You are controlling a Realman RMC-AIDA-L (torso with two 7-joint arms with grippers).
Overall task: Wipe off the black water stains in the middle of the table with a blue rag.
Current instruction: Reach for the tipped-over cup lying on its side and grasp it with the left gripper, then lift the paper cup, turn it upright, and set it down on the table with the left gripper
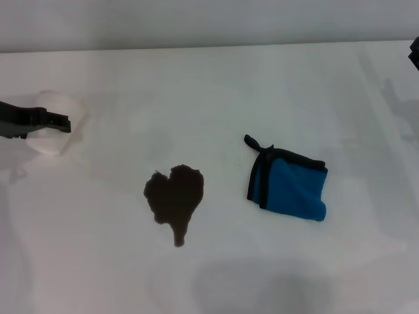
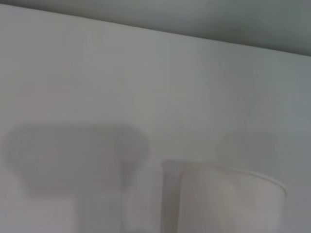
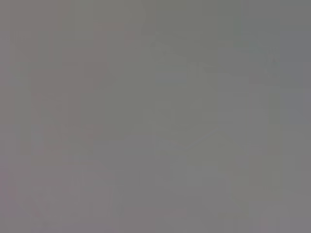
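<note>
The black water stains (image 1: pixel 174 198) form one dark heart-shaped blotch with a short drip tail, near the middle of the white table (image 1: pixel 216 85). The blue rag (image 1: pixel 288 186) lies folded to the blotch's right, its black loop tab pointing to the far left corner. My left gripper (image 1: pixel 63 123) reaches in from the left edge, well left of the stain, over a white round object. Only a black sliver of my right gripper (image 1: pixel 414 53) shows at the far right edge, far from the rag. The right wrist view shows only plain grey.
A white cup-like object (image 1: pixel 57 124) lies at the far left under the left gripper; the left wrist view shows the white cup-like object (image 2: pixel 229 199) on the bare tabletop. The table's far edge meets a grey wall (image 1: pixel 196 23).
</note>
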